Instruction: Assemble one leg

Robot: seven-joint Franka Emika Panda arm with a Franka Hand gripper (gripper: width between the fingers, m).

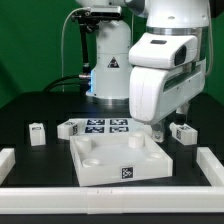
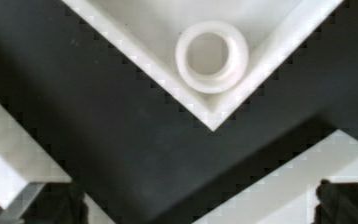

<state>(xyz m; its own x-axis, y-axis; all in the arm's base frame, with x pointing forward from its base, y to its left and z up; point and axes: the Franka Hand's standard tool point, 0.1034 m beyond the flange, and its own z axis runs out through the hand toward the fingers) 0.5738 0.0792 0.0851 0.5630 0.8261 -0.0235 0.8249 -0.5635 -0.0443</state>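
The end effector (image 1: 158,126) hangs over a corner of the square panel (image 1: 112,160), opened wide and holding nothing; that corner's round socket (image 2: 211,52) shows beneath it. One leg (image 1: 183,132) stands on the table (image 1: 30,108) near the edge on the exterior view's right, close to the end effector; another leg (image 1: 38,131) stands near the opposite edge

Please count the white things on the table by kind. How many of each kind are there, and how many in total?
Legs: 4, one at the exterior view's left, one at its right, one at each side of the marker board
Panel: 1
Marker board: 1
Frame round the front: 1
Total: 7
The arm may hide more.
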